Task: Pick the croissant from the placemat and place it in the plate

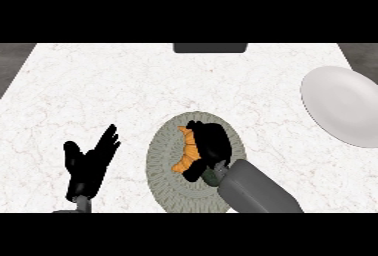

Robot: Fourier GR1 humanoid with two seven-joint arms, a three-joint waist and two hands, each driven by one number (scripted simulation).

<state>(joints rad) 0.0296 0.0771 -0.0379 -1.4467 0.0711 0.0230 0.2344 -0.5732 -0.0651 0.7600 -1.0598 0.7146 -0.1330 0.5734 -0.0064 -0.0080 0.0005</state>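
Near the middle of the worktop [111,85], a little toward 6 o'clock, you have the round grey placemat [166,187] with the croissant [187,151] lying on it — orange, curved, long axis running from 12 to 6. Your right hand [210,147] comes in from 5 o'clock and sits over the croissant's right side, fingers curled round it, hiding part of it. The croissant is on the mat, not lifted that you can tell. Your left hand [88,165] rests at 8 o'clock — fingers straight and spread, holding nothing. The white plate [343,107] sits at 3 o'clock, well apart from the mat.
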